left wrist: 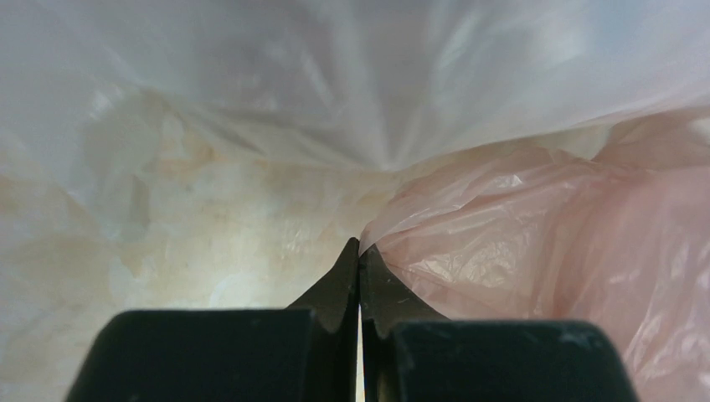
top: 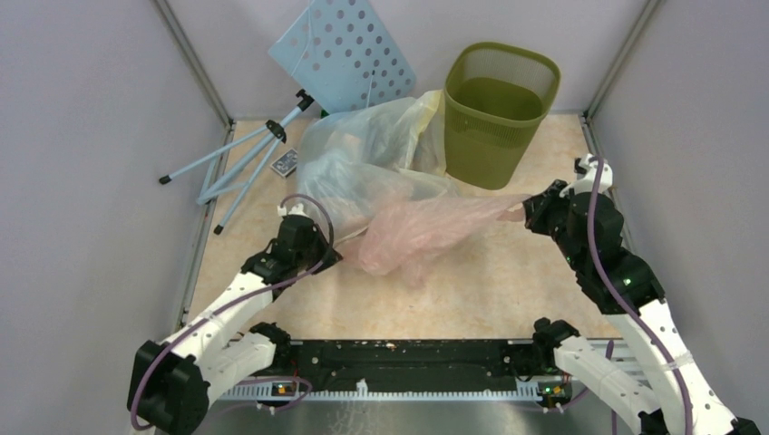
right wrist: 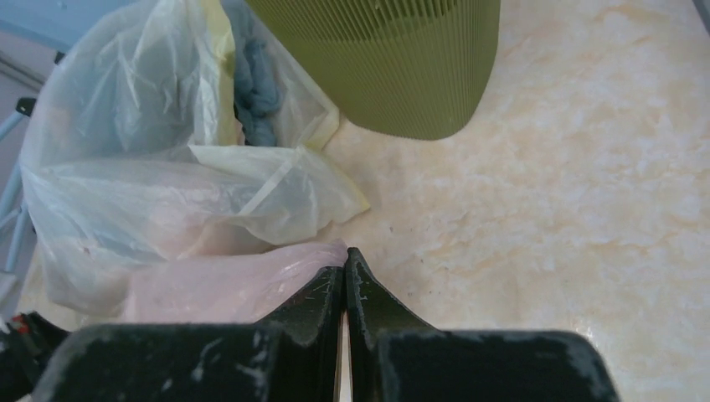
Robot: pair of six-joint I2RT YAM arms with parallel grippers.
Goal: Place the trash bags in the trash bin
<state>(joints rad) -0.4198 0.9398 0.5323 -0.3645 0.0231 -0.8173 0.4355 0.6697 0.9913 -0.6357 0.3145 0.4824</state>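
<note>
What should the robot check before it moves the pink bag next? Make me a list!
1. The right claw pinches the end of the pink bag: ok.
2. The left claw holds the pink bag too: cannot tell; it is shut, with the bag at its tips.
3. The bin stands upright, top open: ok.
4. The bin has room: ok, nothing shows inside.
5. The clear bag and yellow bag are put away: not ok, both sit on the table beside the bin.
</note>
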